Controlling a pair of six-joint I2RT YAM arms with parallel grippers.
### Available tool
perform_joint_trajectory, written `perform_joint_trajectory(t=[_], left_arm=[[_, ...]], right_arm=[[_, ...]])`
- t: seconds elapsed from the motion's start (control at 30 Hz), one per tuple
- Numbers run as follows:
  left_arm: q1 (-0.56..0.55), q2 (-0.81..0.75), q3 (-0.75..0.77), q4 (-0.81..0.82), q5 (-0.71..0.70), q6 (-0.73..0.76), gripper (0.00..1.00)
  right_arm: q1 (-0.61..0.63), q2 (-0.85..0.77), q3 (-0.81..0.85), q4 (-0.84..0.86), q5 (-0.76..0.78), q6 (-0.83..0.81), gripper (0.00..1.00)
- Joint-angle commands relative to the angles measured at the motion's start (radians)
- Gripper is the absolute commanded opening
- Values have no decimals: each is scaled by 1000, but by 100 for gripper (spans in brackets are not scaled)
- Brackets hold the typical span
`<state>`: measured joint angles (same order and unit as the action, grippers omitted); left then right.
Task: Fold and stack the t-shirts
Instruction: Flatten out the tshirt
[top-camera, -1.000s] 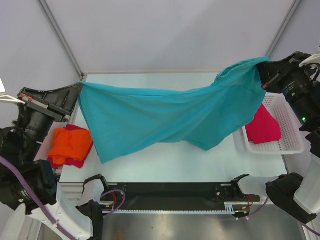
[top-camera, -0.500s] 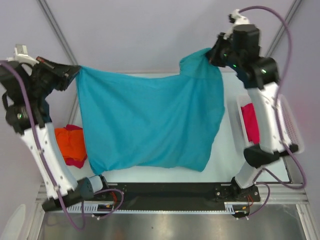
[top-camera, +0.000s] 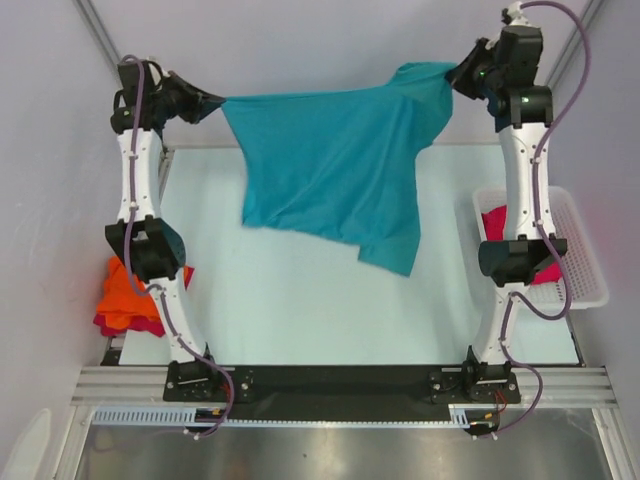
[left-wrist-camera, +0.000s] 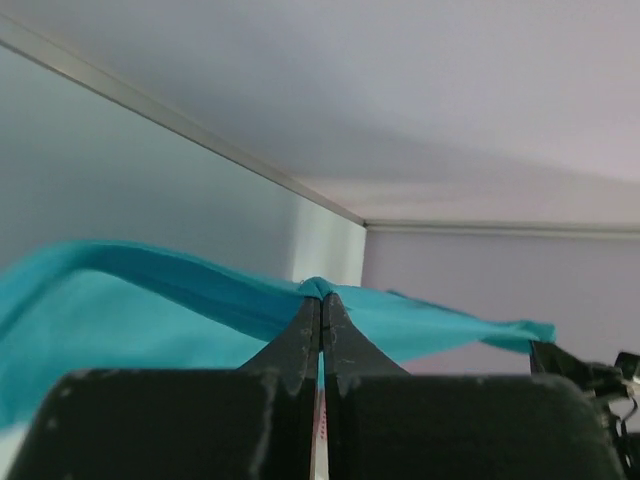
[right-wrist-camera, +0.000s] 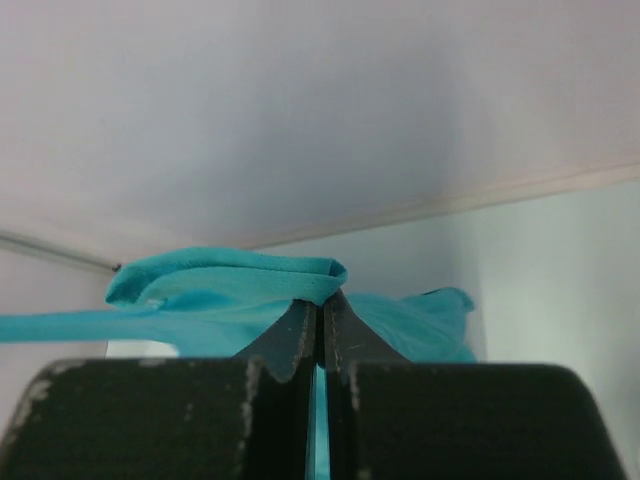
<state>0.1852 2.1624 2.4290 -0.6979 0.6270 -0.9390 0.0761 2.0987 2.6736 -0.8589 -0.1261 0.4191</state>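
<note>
Top view, left gripper (top-camera: 212, 103): clenched on one upper corner of the teal shirt (top-camera: 340, 165), high over the far left corner of the table (top-camera: 300, 310).
Top view, right gripper (top-camera: 460, 78): clenched on the opposite upper edge of the teal shirt, high over the table's far right corner.
Top view, teal shirt: stretched between the two grippers and hanging over the table's far half. The lower hem is loose and its longest corner droops toward the table's middle. Whether it touches the table cannot be told.
Top view, orange shirt (top-camera: 125, 290): crumpled at the table's left edge, lying on a red shirt (top-camera: 130, 325) and partly hidden by the left arm.
Top view, basket (top-camera: 585, 255): on the table's right side, holding a pink shirt (top-camera: 494, 222) that is partly hidden by the right arm.
Left wrist view, left gripper (left-wrist-camera: 321, 300): jaws pressed together with a fold of the teal shirt (left-wrist-camera: 150, 320) pinched at the tips. The cloth runs off to both sides, with wall behind it.
Right wrist view, right gripper (right-wrist-camera: 320, 305): jaws pressed together on a rolled edge of the teal shirt (right-wrist-camera: 230, 275). The cloth bunches over the tips and trails away to the left.
</note>
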Motion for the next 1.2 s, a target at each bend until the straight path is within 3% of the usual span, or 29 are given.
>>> perform_joint_trajectory(t=[0.0, 0.27, 0.47, 0.6, 0.63, 0.73, 0.97, 1.17], left_arm=[[-4, -166, 90, 147, 56, -121, 0], [23, -400, -11, 158, 28, -54, 0], [20, -567, -276, 140, 60, 3, 0], [20, -723, -560, 140, 37, 65, 0], [20, -768, -599, 141, 37, 80, 0], [22, -817, -715, 152, 31, 94, 0], [22, -785, -690, 138, 53, 98, 0], [22, -835, -772, 113, 50, 138, 0]], right_arm=[[-50, -123, 58, 136, -9, -2, 0], [-68, -293, 9, 55, -32, -60, 0], [-67, -377, -109, -89, -67, -91, 0], [10, -521, -381, -79, -55, -109, 0], [22, -548, -496, -63, -58, -105, 0], [51, -606, -618, -5, -55, -91, 0], [83, -542, -448, -106, -12, -106, 0], [148, -586, -539, -97, 17, -97, 0]])
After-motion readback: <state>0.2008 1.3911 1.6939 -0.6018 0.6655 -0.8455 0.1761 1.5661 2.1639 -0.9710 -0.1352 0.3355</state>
